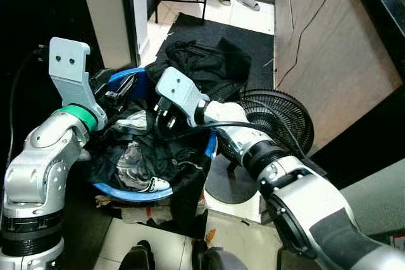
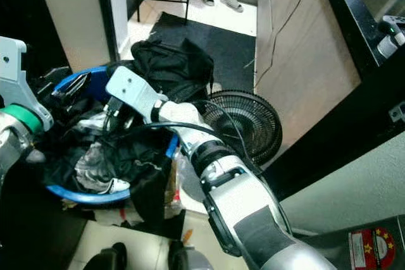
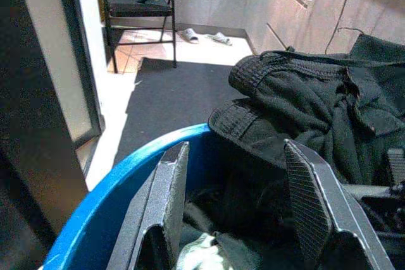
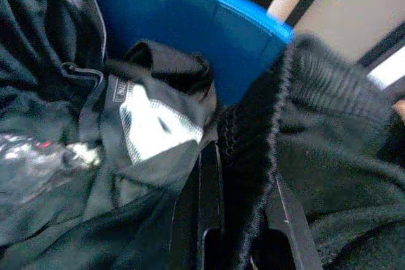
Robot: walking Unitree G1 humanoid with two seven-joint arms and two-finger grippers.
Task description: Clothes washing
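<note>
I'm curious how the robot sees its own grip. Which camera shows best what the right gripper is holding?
The right wrist view: the right gripper pinches a ribbed black garment at the blue basket rim. Both eye views show the fingers dipping into the laundry; the left wrist view shows the garment draped over the rim.

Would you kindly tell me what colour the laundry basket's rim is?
Bright blue; the laundry basket rim shows best in the left wrist view.

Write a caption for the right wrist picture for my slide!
Right pincer shut on a black ribbed garment at the blue basket's rim.
</note>
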